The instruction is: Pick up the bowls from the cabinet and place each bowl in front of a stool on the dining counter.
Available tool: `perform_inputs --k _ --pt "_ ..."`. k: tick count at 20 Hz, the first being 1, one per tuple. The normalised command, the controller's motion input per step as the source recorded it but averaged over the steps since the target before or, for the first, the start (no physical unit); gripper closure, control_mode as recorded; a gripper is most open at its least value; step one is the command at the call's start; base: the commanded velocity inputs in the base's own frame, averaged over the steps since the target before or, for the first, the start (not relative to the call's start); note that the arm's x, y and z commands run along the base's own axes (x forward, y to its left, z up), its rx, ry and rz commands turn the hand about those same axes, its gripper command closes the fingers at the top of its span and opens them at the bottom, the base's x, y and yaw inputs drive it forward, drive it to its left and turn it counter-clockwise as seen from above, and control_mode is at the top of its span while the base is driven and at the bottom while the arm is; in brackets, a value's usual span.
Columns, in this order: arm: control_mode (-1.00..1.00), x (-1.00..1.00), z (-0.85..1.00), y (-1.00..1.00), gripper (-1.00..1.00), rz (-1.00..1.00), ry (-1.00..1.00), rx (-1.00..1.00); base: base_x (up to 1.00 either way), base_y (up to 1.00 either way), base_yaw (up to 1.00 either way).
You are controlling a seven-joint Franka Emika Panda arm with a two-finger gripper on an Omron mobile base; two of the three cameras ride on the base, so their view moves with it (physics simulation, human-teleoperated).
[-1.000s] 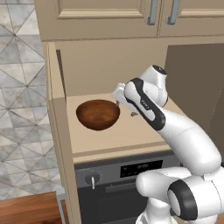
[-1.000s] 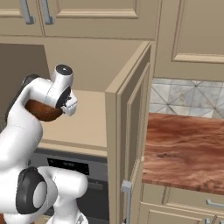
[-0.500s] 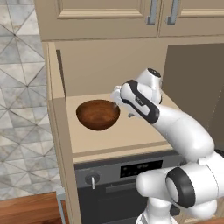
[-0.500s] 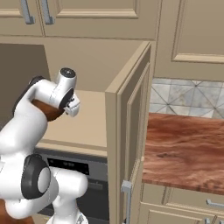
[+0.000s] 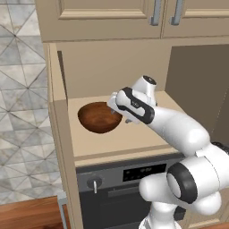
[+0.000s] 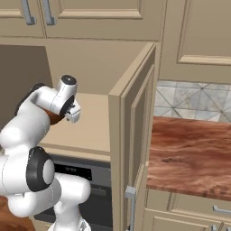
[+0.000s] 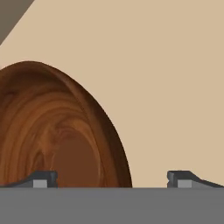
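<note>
Wooden bowl (image 5: 99,117) on cabinet (image 5: 120,136) shelf, gripper (image 7: 111,178) open astride its rim.
Likely stiff, light, smooth; best pinched across the near rim wall.

Round dark brown wooden bowl (image 5: 99,117): visible swirling grain, smooth, faint sheen inside (image 7: 57,135).
Beige wooden cabinet box (image 5: 58,112): matt painted look, plain tan shelf (image 5: 125,138) flat and smooth, no grain.
Upper beige cabinet doors (image 5: 103,18): matt, with brushed metal bar handles (image 5: 156,12).
Reddish-brown wood-grain counter top (image 6: 189,153): smooth, slightly glossy.
Grey triangle-patterned wall tiles (image 5: 22,80): stone look, matt.
Black oven front (image 5: 116,179): dark glossy panel, metal knob (image 5: 94,183).
White robot arm (image 5: 179,129): glossy plastic shell, dark joints.
</note>
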Motion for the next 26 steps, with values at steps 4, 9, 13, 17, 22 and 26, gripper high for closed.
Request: perform_inputs --k 4,9,13,17,22,26 --pt "-1.0 0.07 -0.16 0.01 -1.0 0.0 0.02 0.0 0.0 0.0 0.0" --pt "-1.0 0.02 -0.12 0.03 1.0 0.0 0.0 0.0 0.0 0.0 0.0" --pt "-1.0 0.0 -0.1 0.13 1.0 0.0 0.0 0.0 0.0 0.0 0.0" --pt "-1.0 0.0 -0.05 0.0 1.0 0.0 0.0 0.01 0.0 0.0 0.0" --pt "-1.0 -0.09 -0.02 -0.08 1.0 -0.05 -0.03 0.05 0.0 0.0 0.0" --pt "-1.0 -0.36 0.0 -0.3 1.0 -0.23 0.0 0.01 0.0 0.0 0.0"
